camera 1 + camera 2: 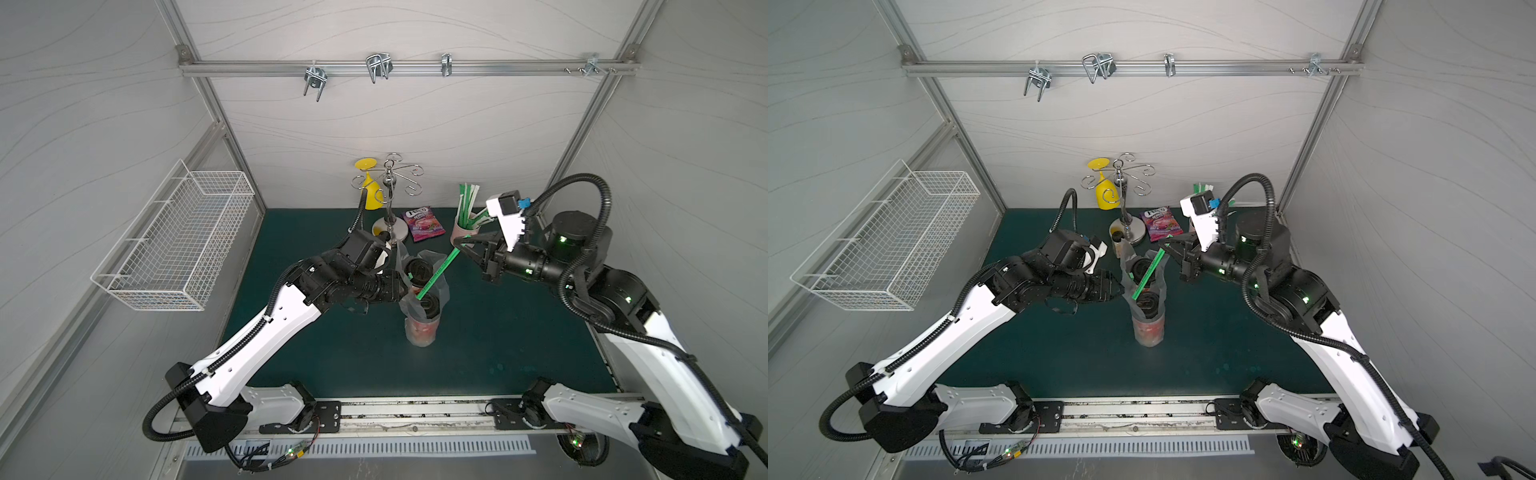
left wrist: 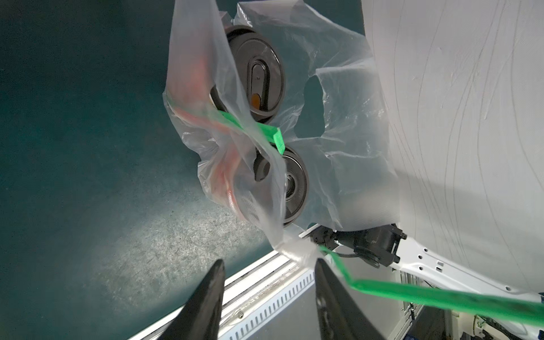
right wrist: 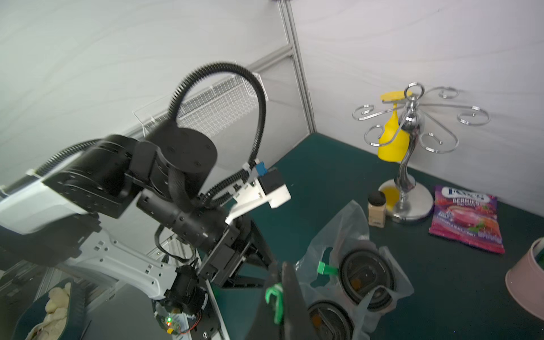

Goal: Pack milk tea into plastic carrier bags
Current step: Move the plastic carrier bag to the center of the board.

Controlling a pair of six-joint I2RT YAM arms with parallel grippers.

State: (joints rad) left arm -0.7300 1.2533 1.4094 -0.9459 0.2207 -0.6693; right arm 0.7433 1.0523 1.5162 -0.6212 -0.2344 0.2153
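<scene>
So both cups (image 2: 256, 59) sit in the bag (image 2: 347, 164) on the table (image 1: 478, 353), left gripper (image 2: 268, 261) (jaws apart, rim snagged on one finger) apparently tugging its mouth open so the right gripper (image 1: 462, 246), pinching a straw (image 1: 436, 272), can poke it in.

Two cups (image 2: 254, 73) (image 2: 295, 188), one bag (image 2: 353, 132), one bottle (image 3: 376, 210), one packet (image 3: 468, 217), one yellow glass (image 3: 393, 141), one rack (image 3: 412, 203), one pink pot (image 3: 527, 276), one basket (image 1: 187, 232), many straws (image 1: 467, 203).

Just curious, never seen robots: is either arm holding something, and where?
Right fingers pinch the green straw by its upper end. Left fingers stand apart; the plastic bag's edge stretches toward one.
</scene>
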